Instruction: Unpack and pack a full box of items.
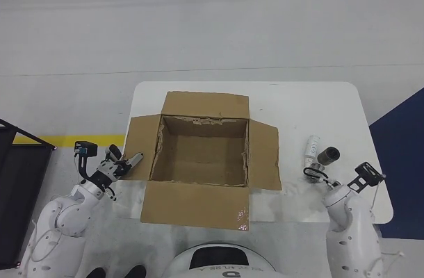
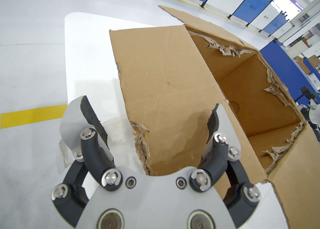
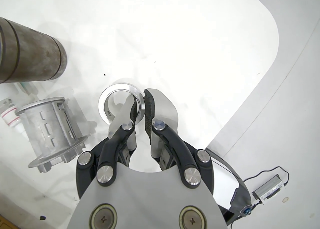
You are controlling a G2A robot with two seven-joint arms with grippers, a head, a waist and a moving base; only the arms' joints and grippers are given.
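Top view: cardboard box [image 1: 195, 204] sits open at mid-table [image 1: 316, 104], all four flaps folded out. Its inner floor shows as bare cardboard, with torn paper along the rim.

Left gripper [image 1: 132, 161] is at the outer edge of the box's left flap. Left wrist view: left gripper [image 2: 150, 109] has its fingers [image 2: 87, 112] spread wide apart, and the flap's torn near corner lies between them. I cannot tell whether either pad touches the cardboard box [image 2: 160, 77].

Right gripper [image 1: 311, 174] is right of the box's right flap, among loose parts on the table. Right wrist view: right gripper [image 3: 142, 101] is closed on a metal ring [image 3: 112, 94], one finger inside the ring and one outside, pinching its wall. I cannot tell whether the ring rests on the table or is lifted off it.

Just beside the ring stands a slotted metal sleeve [image 3: 50, 130] with flanges. Beyond it are a white tube [image 3: 8, 115] on its side and a dark cylinder [image 3: 30, 57] standing upright; in the top view the white tube [image 1: 311, 147] and dark cylinder [image 1: 329, 156] are side by side, farther out than the right gripper.
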